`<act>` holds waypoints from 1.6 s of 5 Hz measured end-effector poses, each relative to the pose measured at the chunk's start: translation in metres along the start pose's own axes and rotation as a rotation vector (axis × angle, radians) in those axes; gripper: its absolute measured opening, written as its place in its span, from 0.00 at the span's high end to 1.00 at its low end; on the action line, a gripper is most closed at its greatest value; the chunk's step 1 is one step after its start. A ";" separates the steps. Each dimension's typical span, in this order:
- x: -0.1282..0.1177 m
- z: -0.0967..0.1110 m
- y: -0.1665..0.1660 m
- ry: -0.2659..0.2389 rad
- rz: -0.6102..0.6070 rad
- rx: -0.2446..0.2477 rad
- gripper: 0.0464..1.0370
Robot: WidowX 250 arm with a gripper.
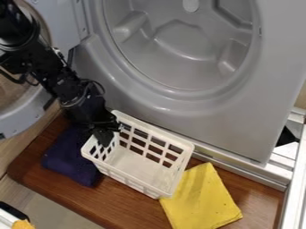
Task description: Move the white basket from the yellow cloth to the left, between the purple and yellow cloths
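The black gripper (pixel 104 134) hangs at the left end of a white plastic basket (pixel 146 166), over or just inside its left wall. Whether it touches the basket cannot be made out. The basket has a grid of openings in its sides, stands upright on a brown wooden board, and shows a bare floor inside. A dark blue folded cloth (pixel 71 156) lies left of the basket, partly behind the gripper. To the basket's right lies a yellow cloth (pixel 202 199), touching or close to its lower right corner.
Behind the basket rises a grey washer or dryer front (pixel 161 105) with a round opening. Its open door (pixel 21 117) stands at the left, behind the arm. A white metal frame (pixel 295 179) runs along the right. The wooden board's (pixel 128 203) front edge slants across the bottom.
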State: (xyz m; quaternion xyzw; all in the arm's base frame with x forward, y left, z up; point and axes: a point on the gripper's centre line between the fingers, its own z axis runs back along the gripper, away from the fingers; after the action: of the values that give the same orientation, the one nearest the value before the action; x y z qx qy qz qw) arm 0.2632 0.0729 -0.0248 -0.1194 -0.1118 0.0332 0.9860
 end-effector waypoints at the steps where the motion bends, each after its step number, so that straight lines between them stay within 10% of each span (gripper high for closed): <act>1: 0.001 -0.004 0.002 0.008 0.046 -0.002 0.72; 3: 0.001 -0.006 0.004 0.014 0.077 0.043 0.11; 8: 0.017 0.046 -0.027 -0.065 0.004 0.122 0.04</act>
State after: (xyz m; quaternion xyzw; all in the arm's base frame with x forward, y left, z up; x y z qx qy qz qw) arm 0.2699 0.0584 0.0287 -0.0584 -0.1411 0.0458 0.9872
